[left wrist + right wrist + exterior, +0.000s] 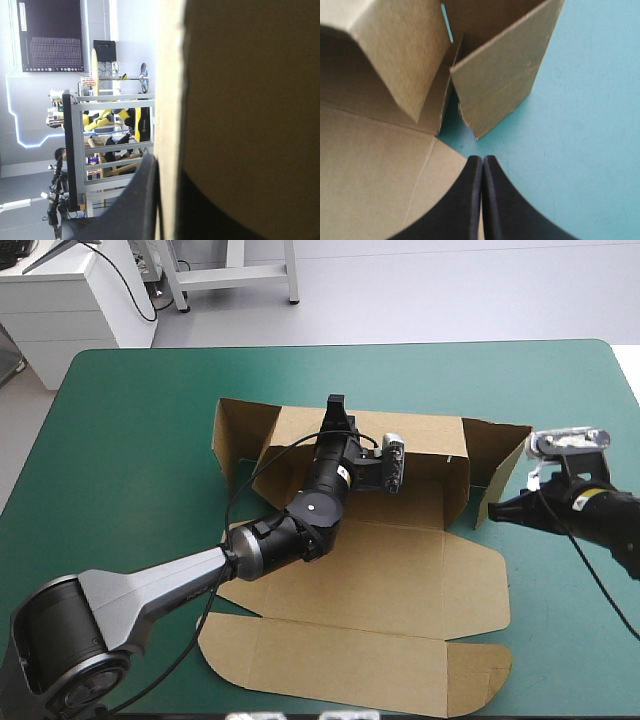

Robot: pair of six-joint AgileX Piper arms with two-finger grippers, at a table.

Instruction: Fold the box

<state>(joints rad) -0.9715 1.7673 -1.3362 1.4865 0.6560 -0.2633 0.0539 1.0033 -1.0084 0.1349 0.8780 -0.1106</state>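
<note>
The brown box [380, 570] lies in the table's middle with its back wall [425, 440] raised and its lid [350, 660] flat toward the near edge. My left gripper [337, 408] is shut on the back wall's top edge. In the left wrist view the board [240, 100] stands edge-on between the fingers [142, 200]. My right gripper [487, 512] is shut and holds nothing, well above the cover beside the box's right corner. Just ahead of it [482, 162] stands the upright right flap [505, 70].
A left flap [235, 435] stands up at the box's far left corner. The teal-green cover [130, 460] shows left of the box, beyond it and to the right [580, 125]. The lid's front edge reaches close to the table's near edge.
</note>
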